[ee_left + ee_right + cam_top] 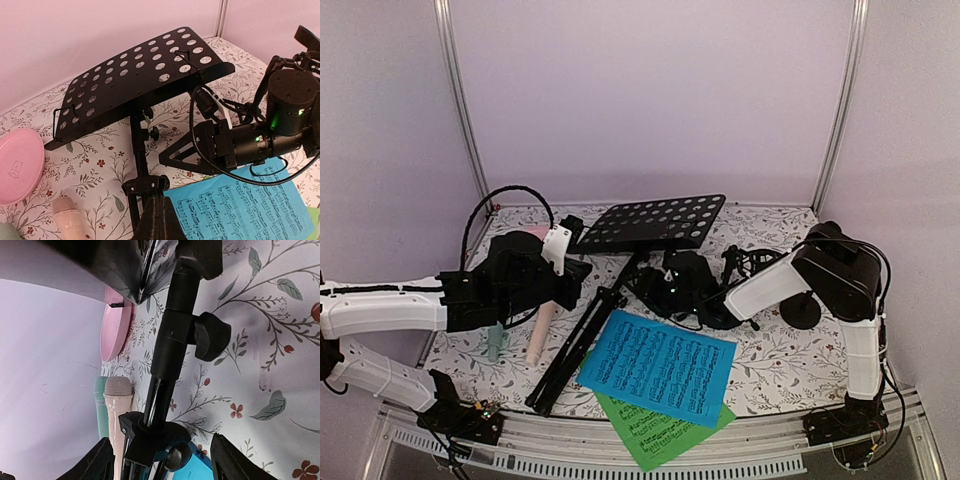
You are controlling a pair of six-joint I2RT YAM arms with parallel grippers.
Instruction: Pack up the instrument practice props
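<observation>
Lilac walls (650, 100), floral tablecloth (780, 360), right hand (162, 462) wide open, left hand (575, 283) unclear

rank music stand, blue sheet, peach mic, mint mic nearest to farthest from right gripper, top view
1. music stand, post at the right gripper jaws
2. blue sheet, toward the near edge
3. peach mic, left
4. mint mic, farthest left

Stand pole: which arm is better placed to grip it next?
Right, probably. In its wrist view the open fingers sit either side of the pole, so closing may be enough. The left gripper is off to the side, by the microphones.
</observation>
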